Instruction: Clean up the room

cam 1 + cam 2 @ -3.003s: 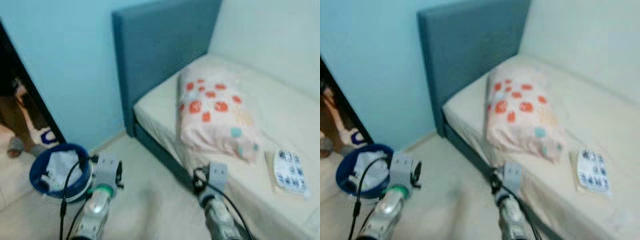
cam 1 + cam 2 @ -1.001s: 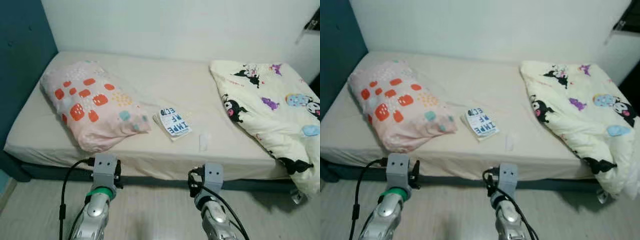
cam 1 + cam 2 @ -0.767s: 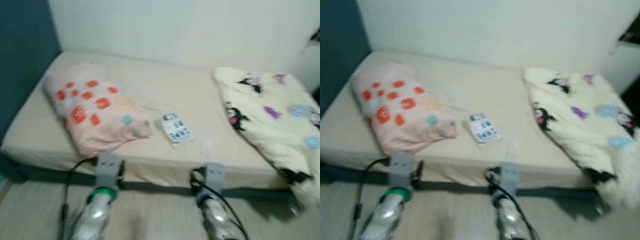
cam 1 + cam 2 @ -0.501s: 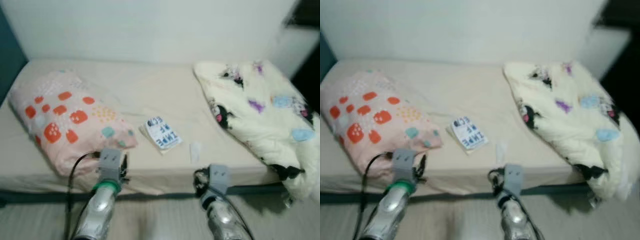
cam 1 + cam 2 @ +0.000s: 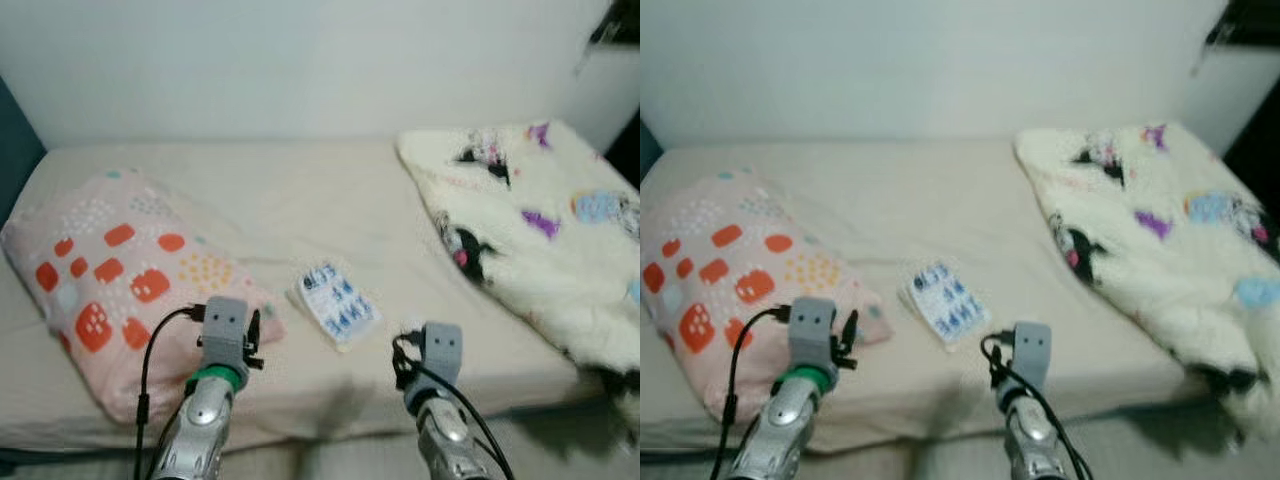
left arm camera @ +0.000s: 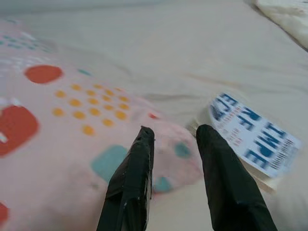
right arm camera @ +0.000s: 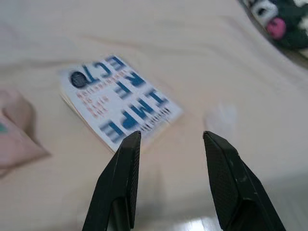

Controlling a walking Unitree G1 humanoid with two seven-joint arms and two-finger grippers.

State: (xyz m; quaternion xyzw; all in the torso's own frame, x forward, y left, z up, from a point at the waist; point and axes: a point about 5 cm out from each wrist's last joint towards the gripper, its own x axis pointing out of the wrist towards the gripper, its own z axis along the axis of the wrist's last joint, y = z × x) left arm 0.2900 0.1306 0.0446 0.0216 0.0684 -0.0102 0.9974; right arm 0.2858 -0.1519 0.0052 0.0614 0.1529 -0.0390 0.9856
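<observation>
- One pillow [image 5: 120, 290], one book [image 5: 337, 304] and one blanket [image 5: 540, 220] are lying on the bed [image 5: 300, 200].
- Left claw [image 6: 174, 134] and right claw [image 7: 171, 139] are both hovering open, holding nothing.

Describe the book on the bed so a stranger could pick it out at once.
On the beige bed, look between the orange-patterned pillow on the left and the cartoon-print blanket on the right. The book lies flat there, thin and white with large blue lettering.

Matt cloth sheet [image 5: 300, 200]; soft printed cloth pillow [image 5: 120, 270]; fluffy fleece blanket [image 5: 540, 230]; glossy paper booklet [image 5: 338, 305].
</observation>
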